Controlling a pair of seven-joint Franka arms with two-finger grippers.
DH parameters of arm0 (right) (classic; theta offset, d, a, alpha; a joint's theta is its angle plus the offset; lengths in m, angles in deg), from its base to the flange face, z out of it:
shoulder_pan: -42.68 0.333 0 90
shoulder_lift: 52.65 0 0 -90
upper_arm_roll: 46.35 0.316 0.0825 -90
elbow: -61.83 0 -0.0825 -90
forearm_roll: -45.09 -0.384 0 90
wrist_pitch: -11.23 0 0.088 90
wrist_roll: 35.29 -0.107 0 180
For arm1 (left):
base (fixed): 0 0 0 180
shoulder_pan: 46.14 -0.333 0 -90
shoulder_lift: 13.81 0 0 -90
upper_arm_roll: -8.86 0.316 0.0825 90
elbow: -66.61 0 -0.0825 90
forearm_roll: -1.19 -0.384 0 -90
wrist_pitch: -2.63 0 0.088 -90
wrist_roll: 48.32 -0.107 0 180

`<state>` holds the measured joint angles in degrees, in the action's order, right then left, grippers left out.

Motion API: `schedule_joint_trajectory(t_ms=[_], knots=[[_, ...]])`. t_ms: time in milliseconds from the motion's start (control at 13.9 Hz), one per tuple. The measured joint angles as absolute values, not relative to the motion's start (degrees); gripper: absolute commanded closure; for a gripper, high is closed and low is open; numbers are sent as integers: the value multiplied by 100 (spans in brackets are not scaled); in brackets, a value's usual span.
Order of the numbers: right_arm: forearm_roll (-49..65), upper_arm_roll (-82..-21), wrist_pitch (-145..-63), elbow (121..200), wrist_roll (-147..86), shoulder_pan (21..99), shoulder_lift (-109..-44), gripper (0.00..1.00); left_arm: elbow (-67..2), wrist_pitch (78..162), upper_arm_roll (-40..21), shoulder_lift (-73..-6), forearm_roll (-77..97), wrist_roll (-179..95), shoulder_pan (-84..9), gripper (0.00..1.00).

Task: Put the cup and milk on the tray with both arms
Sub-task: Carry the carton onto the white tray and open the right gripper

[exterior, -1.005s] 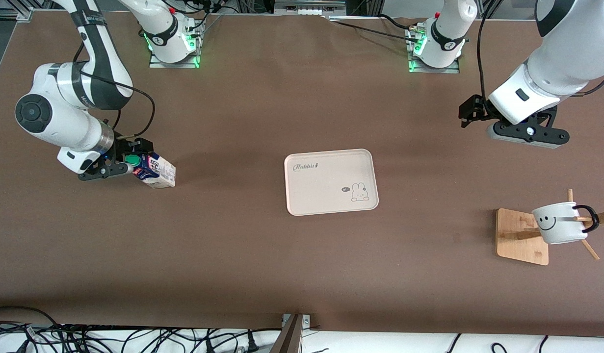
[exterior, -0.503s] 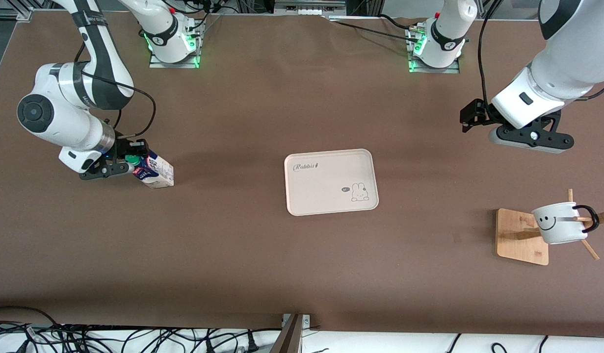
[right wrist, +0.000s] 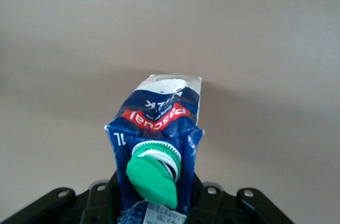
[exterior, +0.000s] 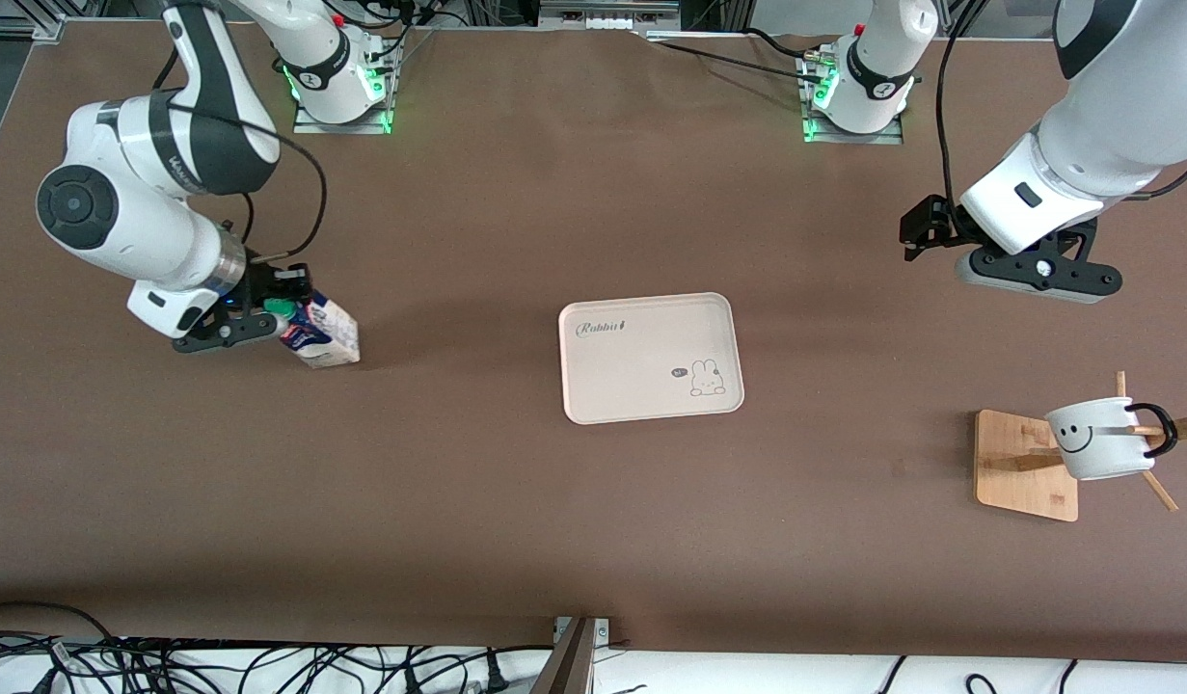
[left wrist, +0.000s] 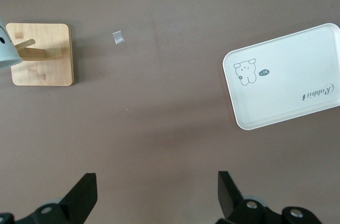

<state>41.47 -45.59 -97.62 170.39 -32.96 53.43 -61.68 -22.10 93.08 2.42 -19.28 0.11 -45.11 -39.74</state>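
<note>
**A:** What do you see from the front view?

**B:** My right arm reaches down toward its own end of the bench, elbow bent, wrist turned sideways. My right gripper is pinched on the top of the milk, which leans with its base pointing toward the tray. The tray lies flat in the middle of the bench, well apart from both my grippers. My left arm comes in from its end, forearm sloping down, and my left gripper hangs over bare bench. The cup hangs by its handle on a peg of the wooden stand, nearer the front camera than my left gripper.

**A:** And the left wrist view?

**B:** My left gripper is spread wide, two black fingers with only bench between them. Ahead of it sit the tray and the wooden stand, with a sliver of the cup at the edge.

**A:** The right wrist view?

**B:** The milk fills the space right in front of my right gripper, green cap facing the camera, the carton's sides squeezed in.
</note>
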Motion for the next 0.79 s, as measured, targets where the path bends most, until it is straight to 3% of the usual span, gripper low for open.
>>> schedule_joint_trajectory(t_ms=[359,790], knots=[[3435,-4538,-9557,16181,-4523,6343,-6671,56,-2195,9300,247,-1934,11,-4507,-3955,0],[3424,-4526,-9727,14467,-6387,7922,-8182,55,-2184,9246,250,-1934,11,-4507,-3948,0]])
